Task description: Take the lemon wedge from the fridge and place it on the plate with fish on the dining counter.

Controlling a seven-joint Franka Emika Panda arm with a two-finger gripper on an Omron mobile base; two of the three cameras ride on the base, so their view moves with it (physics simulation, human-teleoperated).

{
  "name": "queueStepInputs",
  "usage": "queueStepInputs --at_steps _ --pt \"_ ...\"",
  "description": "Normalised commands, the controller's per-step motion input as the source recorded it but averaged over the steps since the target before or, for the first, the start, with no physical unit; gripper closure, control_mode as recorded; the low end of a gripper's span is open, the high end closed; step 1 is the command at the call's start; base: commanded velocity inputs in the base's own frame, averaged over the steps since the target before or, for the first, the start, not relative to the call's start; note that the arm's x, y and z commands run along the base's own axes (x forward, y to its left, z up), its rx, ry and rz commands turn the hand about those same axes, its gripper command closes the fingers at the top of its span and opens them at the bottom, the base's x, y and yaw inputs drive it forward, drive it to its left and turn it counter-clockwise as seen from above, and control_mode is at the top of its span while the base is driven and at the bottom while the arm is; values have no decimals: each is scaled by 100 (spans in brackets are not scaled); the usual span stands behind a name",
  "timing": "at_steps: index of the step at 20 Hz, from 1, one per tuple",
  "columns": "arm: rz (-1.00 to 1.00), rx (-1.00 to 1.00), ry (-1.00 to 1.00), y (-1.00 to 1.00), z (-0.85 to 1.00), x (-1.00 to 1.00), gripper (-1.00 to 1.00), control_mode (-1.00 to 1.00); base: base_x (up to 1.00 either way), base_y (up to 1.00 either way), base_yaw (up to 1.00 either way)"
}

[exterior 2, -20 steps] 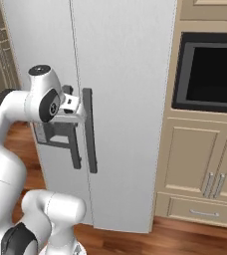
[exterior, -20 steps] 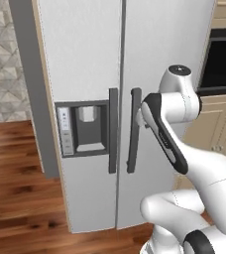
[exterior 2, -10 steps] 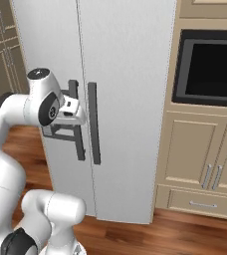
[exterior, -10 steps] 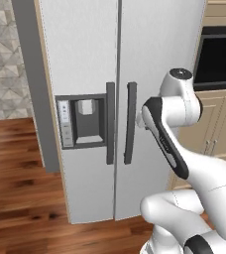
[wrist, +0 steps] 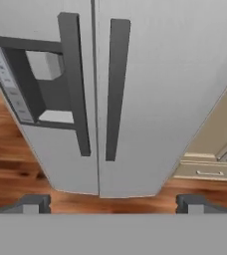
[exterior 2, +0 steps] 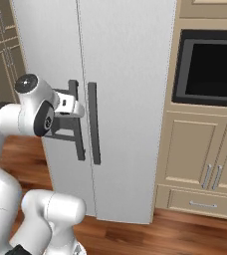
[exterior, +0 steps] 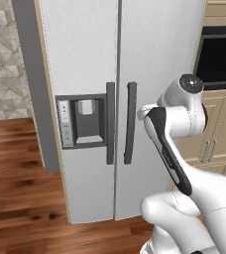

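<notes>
Both fridge doors hide contents.

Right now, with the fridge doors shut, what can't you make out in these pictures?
- Inside of the fridge: hidden in all views by its closed doors, so no shelf or contents can be checked.
- Dispenser panel buttons: too small to read in the left base view.
- Left door handle: partly covered by the arm in the right base view.
- Fridge top: cut off by the frame edge.
</notes>
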Motion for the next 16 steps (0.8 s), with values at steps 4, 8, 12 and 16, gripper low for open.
queueStepInputs --at_steps 4,8,12,16 --pt "0 0 -9 -4 -3 49 -100 -100 0 0 0" --pt "0 0 2 -3 0 77 -100 -100 0 0 0" --pt "0 0 4 0 -3 97 -100 -100 0 0 0" --pt "1 0 0 0 -11 67 -100 -100 0 0 0"
